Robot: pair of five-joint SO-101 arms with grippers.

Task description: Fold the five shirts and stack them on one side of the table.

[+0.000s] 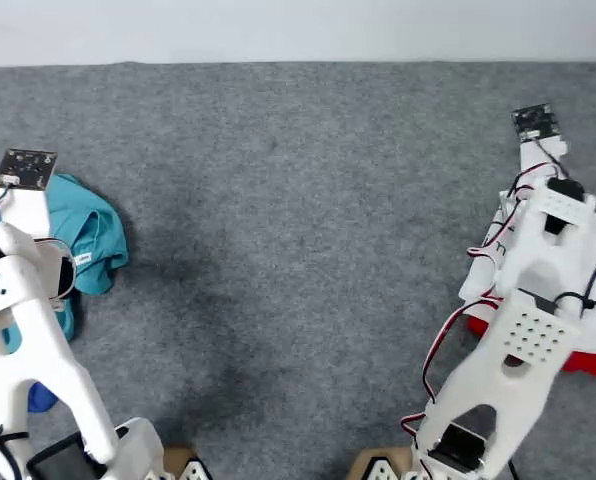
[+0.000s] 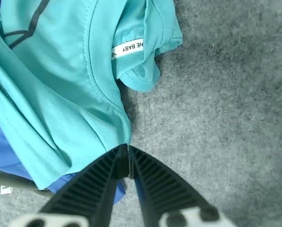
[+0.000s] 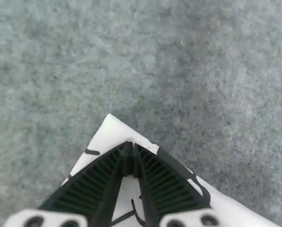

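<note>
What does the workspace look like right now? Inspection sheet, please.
Surface: grey felt table, flat.
Job's things: teal shirt crumpled over a blue shirt beneath the left arm; white shirt on a red shirt beneath the right arm.
Clutter: nothing seen.
Grippers: left tool shut, tips at the teal shirt's edge; right tool shut over a white shirt corner; pinching cannot be told.
Cables: red, white and black wires along the right arm.
Surroundings: pale wall beyond the table's far edge.
</note>
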